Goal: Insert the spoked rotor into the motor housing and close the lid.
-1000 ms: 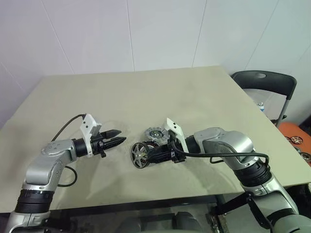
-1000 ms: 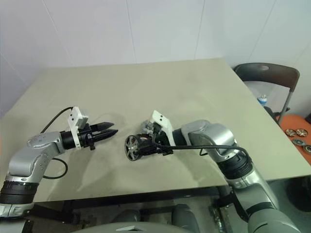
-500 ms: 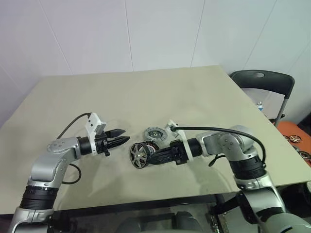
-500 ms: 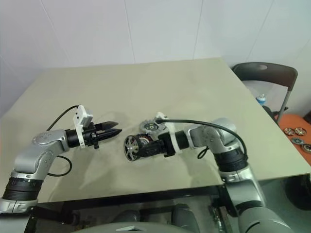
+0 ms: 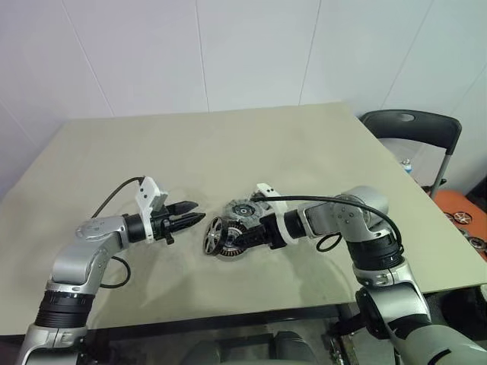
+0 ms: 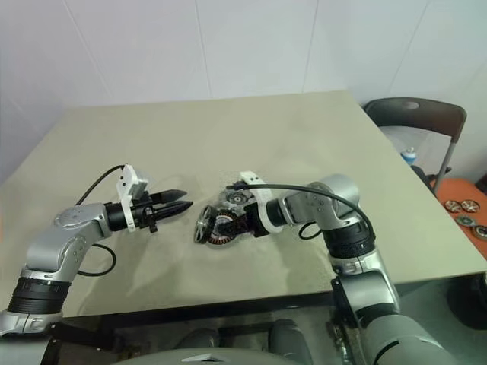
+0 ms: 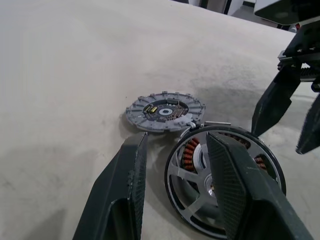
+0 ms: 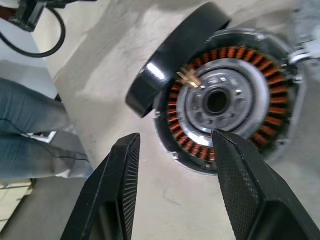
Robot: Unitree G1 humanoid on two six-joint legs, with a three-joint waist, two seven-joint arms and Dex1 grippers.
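The spoked rotor (image 5: 214,234) stands tilted on the table, its dark ring (image 8: 170,55) leaning against the rim of the motor housing (image 8: 235,80). The housing lies flat with its copper windings up. Just behind them the grey lid (image 5: 242,209) lies flat, also seen in the left wrist view (image 7: 165,110). My right gripper (image 5: 243,237) hovers over the housing, pointing down and leftward, open and holding nothing. Left of the rotor, my left gripper (image 5: 194,218) points at it with a small gap and is open and empty; its fingers (image 7: 122,195) frame the lid and rotor (image 7: 225,180).
A dark chair (image 5: 415,125) stands past the table's right edge, with an orange surface (image 5: 460,217) carrying small discs behind it. A black cable (image 5: 114,194) loops from my left wrist. The tan table (image 5: 228,144) stretches bare toward the wall.
My right gripper rolled its wrist, lowered the rotor from upright to leaning on the housing, and let go of it. The left gripper moved slightly toward the rotor.
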